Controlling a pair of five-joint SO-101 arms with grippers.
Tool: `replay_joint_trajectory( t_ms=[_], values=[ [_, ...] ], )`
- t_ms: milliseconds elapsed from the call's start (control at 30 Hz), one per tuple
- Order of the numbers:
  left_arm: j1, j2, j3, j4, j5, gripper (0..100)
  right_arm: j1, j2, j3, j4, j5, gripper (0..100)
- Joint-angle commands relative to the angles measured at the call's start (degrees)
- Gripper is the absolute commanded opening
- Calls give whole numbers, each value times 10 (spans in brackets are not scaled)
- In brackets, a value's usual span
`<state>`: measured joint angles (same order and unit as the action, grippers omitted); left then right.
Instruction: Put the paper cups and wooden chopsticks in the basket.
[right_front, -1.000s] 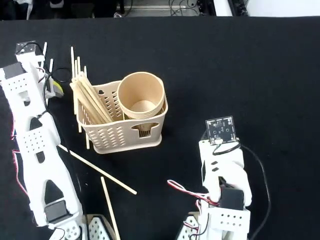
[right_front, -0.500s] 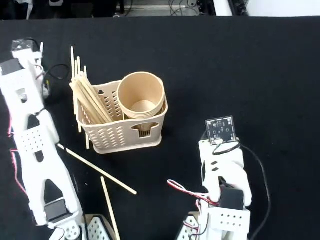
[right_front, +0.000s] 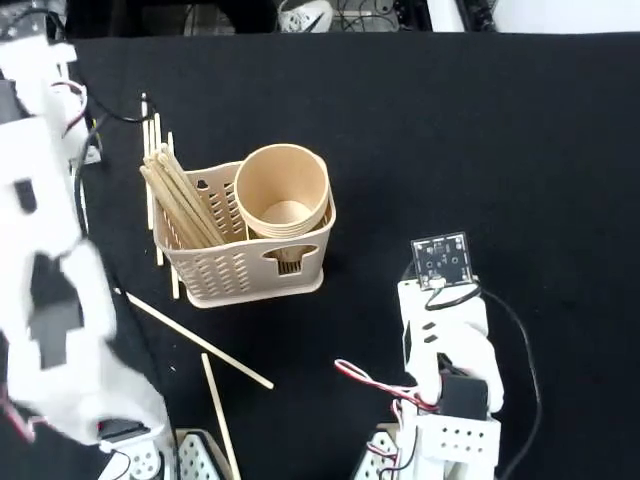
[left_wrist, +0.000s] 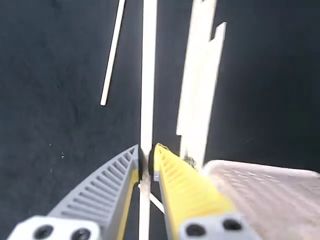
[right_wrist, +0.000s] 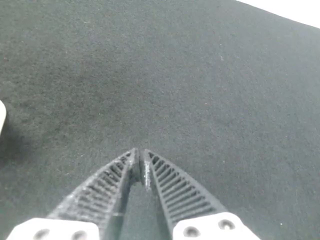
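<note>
Left tool (left_wrist: 146, 156), clamped on 1 chopstick (left_wrist: 148, 75), has lifted higher beside the basket (right_front: 240, 270); right tool (right_wrist: 139, 162) stays closed.

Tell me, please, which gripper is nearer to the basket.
Left. The left gripper, shut on a chopstick, sits just beside the basket; the right gripper hangs over the table, well apart from it.

A robotics lab or maker's bench, to judge by the gear; a table under matte black cloth (right_front: 520, 150) carries two white plastic jointed robot arms, the left arm (right_front: 45, 260) and the right arm (right_front: 445, 370), with bare screw holes and loose red wires (right_front: 365, 378); a tangle of dark cables (right_front: 365, 15) lies beyond the table's far edge; the left gripper (left_wrist: 147, 150) has ribbed printed fingers, one grey, one yellow.
</note>
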<state>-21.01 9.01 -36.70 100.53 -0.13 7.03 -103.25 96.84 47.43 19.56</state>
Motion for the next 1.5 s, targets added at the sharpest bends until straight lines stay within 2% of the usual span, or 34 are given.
replay_joint_trajectory(
  t_ms=[0,200,400,567,733,800,867,933,1000,1167,1233,1333,1467],
  values=[
    [35,-230,79,-62,27,29,-7,-19,-2,-7,6,15],
    [99,-474,247,-178,54,29,-7,-19,-2,-7,6,15],
    [163,-743,517,-405,54,29,-7,-19,-2,-7,6,15],
    [232,-905,788,-580,54,29,-7,-19,-2,-7,6,15],
    [261,-993,982,-659,54,30,-7,-19,-2,-7,6,15],
    [265,-1015,1026,-671,54,66,-7,-19,-2,-7,6,15],
    [262,-1028,1053,-679,67,164,-7,-19,-2,-7,6,15],
    [245,-1029,1062,-668,127,238,-7,-19,-2,-7,6,15],
    [225,-1029,1059,-665,178,257,-7,-19,-2,-7,6,15],
    [172,-1029,982,-650,184,260,-7,-19,-2,-7,6,15],
    [134,-1029,928,-629,179,259,-7,-19,-2,-7,6,15],
    [29,-1002,863,-603,170,261,-7,-19,-2,-7,6,15],
    [-3,-859,809,-576,53,260,-7,-19,-2,-7,6,15]
  ],
)
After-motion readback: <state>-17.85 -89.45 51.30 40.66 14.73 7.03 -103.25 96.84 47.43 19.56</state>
